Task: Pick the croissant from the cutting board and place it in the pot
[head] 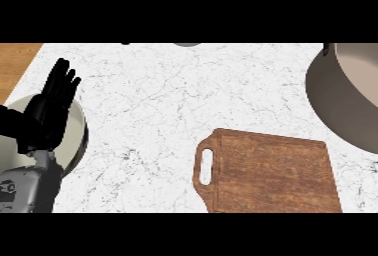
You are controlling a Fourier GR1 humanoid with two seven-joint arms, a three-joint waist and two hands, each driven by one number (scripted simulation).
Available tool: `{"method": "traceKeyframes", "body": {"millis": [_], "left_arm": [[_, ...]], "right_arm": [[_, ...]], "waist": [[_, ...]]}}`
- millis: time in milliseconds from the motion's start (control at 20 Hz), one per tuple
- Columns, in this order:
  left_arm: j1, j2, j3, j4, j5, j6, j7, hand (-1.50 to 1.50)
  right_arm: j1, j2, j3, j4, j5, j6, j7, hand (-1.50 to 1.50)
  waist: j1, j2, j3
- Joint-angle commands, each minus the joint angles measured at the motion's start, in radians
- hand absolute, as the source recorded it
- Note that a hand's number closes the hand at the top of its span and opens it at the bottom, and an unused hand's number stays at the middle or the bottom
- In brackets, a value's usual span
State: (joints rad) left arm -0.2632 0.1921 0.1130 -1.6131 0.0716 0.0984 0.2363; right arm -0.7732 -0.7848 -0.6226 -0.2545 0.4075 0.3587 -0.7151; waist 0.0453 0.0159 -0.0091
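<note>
Croissant isn't showing on the board (273,175), left hand (48,110) sits spread and empty, so I'd check the pot (334,100) before moving.

The surface (184,95) is white marble with fine grey veins and specks. The cutting board (273,175) is reddish-brown wood with darker streaked grain. The pot (336,105) has a dull grey-brown wall and a paler beige inside. The robot hand (52,107) is black, on a grey forearm (29,190). Under it lies a cream plate (72,137) with a dark grey edge. An orange-brown wooden strip (15,65) borders the marble.
</note>
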Motion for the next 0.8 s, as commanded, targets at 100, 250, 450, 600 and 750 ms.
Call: {"method": "traceKeyframes", "body": {"millis": [100,250,450,600,750], "left_arm": [[0.023,-0.010,-0.004,-0.022,-0.014,0.015,-0.010,0.00],[0.007,-0.003,0.008,0.007,0.006,-0.007,-0.030,0.00],[0.002,-0.012,-0.002,-0.001,-0.014,0.016,-0.016,0.00],[0.014,-0.010,-0.012,-0.026,-0.004,0.002,0.009,0.00],[-0.023,-0.006,0.003,-0.015,0.003,0.013,0.027,0.00]], "right_arm": [[0.043,-0.097,-0.068,0.080,-0.066,0.157,-0.045,-1.50],[0.036,-0.155,-0.080,0.084,-0.081,0.213,-0.024,-1.50],[0.087,-0.179,-0.084,0.091,-0.091,0.266,-0.045,-1.50],[0.097,-0.198,-0.082,0.077,-0.092,0.267,-0.047,-1.50],[0.112,-0.200,-0.068,0.065,-0.086,0.280,-0.054,-1.50]], "waist": [[0.005,0.009,0.017],[0.004,0.012,0.018],[-0.001,0.014,0.021],[0.011,0.012,0.023],[0.005,0.013,0.022]]}}
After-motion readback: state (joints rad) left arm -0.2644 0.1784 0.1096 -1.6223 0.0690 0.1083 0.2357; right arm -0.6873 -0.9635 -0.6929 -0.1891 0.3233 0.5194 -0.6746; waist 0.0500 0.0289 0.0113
